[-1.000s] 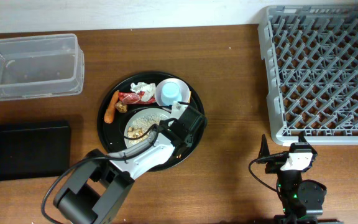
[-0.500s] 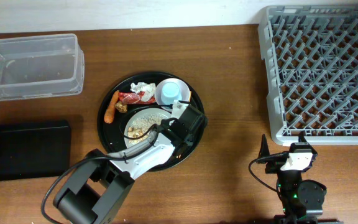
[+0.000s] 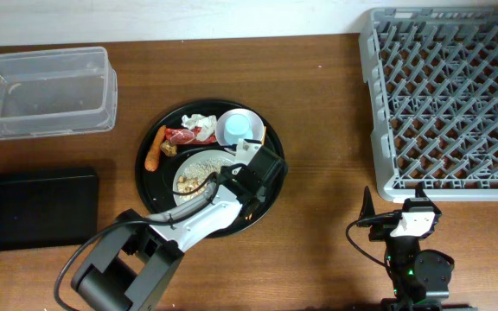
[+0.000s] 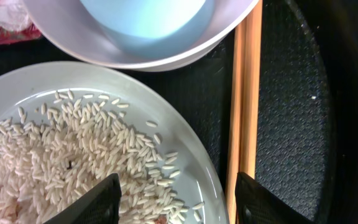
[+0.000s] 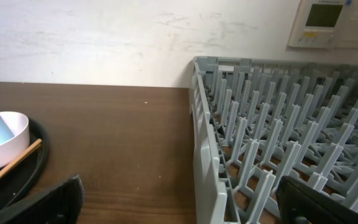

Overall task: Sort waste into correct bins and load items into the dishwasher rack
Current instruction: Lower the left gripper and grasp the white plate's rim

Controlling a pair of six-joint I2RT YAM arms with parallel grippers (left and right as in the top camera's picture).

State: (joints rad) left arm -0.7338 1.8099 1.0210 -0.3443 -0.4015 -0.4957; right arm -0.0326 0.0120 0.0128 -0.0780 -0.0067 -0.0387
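On the round black tray (image 3: 150,177), the pale plate (image 3: 199,175) holds rice crumbs (image 4: 48,149). Above it lie the orange carrot (image 3: 153,149), red wrapper (image 3: 180,136) and white tissue (image 3: 199,122). The light blue cup (image 3: 237,129) sits upside down in the white bowl (image 3: 254,120). My left gripper (image 4: 179,199) is open and low over the plate's right rim (image 4: 197,155). One finger is over the rice, and the other is at the wooden chopsticks (image 4: 244,93). My right gripper (image 5: 185,205) is open and empty at the grey rack's (image 5: 272,143) front left corner.
The clear tub (image 3: 41,91) stands at the back left, and the shallow black tray (image 3: 35,207) lies in front of it. The rack (image 3: 448,99) fills the right back. The right wrist view shows the bowl (image 5: 8,140) and a chopstick (image 5: 11,165) at its left edge.
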